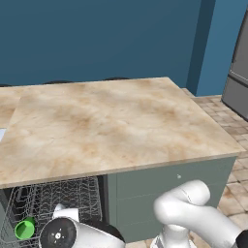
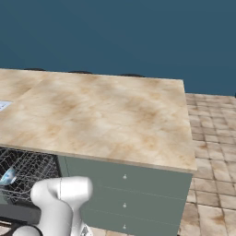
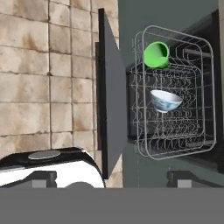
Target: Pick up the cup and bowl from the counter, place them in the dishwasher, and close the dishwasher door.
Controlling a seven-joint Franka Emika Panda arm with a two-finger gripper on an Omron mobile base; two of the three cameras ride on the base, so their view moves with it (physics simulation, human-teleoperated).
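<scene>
End effector: in the hand view only the two dark finger tips rise at the lower edge, set well apart, nothing between them, jaws wide

Ahead of the tips, on the left tip's side, the dishwasher door stands edge-on, a flat dark grey panel partly swung out from the appliance. Beyond the door on its far side, tan floor tiles

Ahead of the right tip, the silver wire rack sits pulled out of the dark dishwasher. The cup, bright green, lies tipped on its side in the far end of the rack from the end effector, mouth turned toward the door. The bowl, pale blue-white, rests tilted in the middle of the rack, nearer the tips than the cup, apart from it. Neither touches the end effector

Left base view: the cup shows low in the rack, beside the white arm and just under the tabletop edge. Right base view: the bowl sits in the rack, left of the arm's white link

Tabletop, beige marbled slab, lies above and behind the end effector, over grey-green cabinets. Blue wall at the back
</scene>
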